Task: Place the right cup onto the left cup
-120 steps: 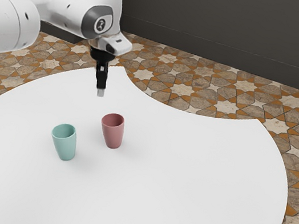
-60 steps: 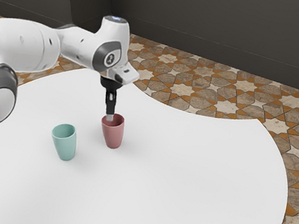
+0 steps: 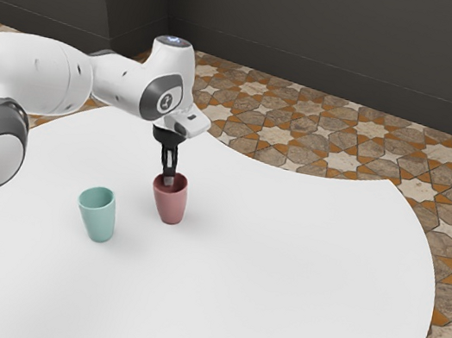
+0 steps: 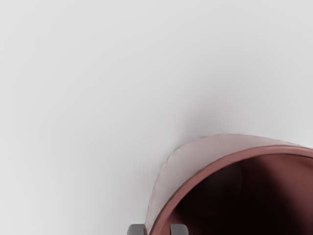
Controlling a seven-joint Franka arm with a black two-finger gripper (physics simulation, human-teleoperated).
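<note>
Gripping the red cup (image 3: 171,204), left of the exterior frame's centre, seems our step; our end effector (image 3: 169,181) stands spread across its rim (image 4: 220,163). Next: close, then lift toward the teal cup (image 3: 99,220).

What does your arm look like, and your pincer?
My arm is white and smooth, with rounded, chunky parts and little dark dots. One end has a dark grey ring around a pale disc. A dark patch carries a round white badge. My pincer is black with grey tips.
</note>
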